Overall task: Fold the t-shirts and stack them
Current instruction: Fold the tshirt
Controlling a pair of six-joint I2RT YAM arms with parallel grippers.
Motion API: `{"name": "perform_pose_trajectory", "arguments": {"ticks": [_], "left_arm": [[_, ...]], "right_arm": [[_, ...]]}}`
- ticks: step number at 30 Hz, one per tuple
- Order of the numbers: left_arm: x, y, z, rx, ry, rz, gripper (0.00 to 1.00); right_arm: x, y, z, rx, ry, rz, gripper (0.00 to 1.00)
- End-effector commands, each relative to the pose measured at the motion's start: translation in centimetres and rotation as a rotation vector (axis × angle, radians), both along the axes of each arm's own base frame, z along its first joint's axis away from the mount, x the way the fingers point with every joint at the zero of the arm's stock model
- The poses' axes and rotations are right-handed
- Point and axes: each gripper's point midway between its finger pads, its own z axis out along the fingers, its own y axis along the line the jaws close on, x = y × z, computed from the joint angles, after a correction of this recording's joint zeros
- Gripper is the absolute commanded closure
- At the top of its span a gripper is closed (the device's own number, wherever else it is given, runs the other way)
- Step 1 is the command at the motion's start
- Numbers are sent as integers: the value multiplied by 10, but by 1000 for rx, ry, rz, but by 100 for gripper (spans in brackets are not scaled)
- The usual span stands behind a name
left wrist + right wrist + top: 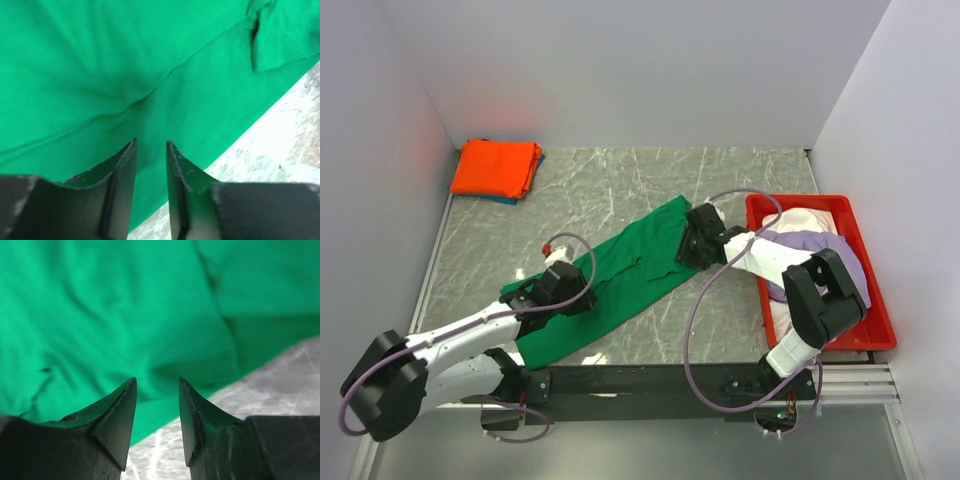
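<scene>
Grey marbled tabletop (620,180) carries the green t-shirt (620,275), spread diagonally at its middle. Your left gripper (151,145) hangs over the shirt's near end with jaws narrowly parted, gripping nothing; your right gripper (157,382) sits over the far end, jaws parted wider and also empty.

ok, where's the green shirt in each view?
Top: green shirt lies diagonally, centre of the picture.
Left wrist: green shirt fills most of the frame.
Right wrist: green shirt fills the upper frame.
Shared landmark: grey marble table, lower right in both wrist views.
</scene>
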Motion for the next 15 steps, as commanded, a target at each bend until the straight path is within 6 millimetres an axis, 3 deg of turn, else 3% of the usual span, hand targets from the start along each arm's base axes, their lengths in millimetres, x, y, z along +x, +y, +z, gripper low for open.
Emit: {"name": "perform_pose_trajectory", "arguments": {"ticks": [1, 6, 11, 15], "left_arm": [[-8, 18, -4, 35, 6, 104, 66], [-16, 25, -13, 26, 11, 139, 69], [-22, 18, -29, 62, 93, 137, 74], [-23, 7, -38, 69, 140, 112, 75]], "right_arm": [[8, -4, -6, 20, -29, -65, 54], [13, -11, -24, -30, 14, -75, 54], [36, -18, -23, -49, 23, -85, 55], [57, -37, -26, -63, 41, -122, 56]]}}
